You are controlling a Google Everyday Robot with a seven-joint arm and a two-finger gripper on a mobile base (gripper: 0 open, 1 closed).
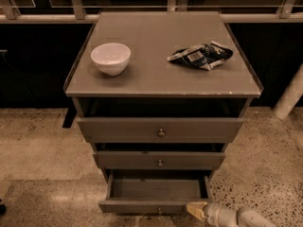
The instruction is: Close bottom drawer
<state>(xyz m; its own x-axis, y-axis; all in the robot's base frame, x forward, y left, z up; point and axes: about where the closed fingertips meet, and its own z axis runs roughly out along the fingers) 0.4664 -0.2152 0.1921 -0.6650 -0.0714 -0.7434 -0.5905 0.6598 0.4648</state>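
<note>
The bottom drawer is the lowest of the grey cabinet's three drawers. It stands pulled out, its empty inside showing, and its slim front panel sits near the lower edge of the view. Its small knob shows under the panel's middle. My gripper comes in from the lower right on a pale arm. Its tip is near the right end of the drawer's front panel, touching or nearly touching it.
The top drawer and middle drawer each stand a little way out. A white bowl and a crumpled snack bag lie on the cabinet top. A pale post stands at right. Speckled floor surrounds the cabinet.
</note>
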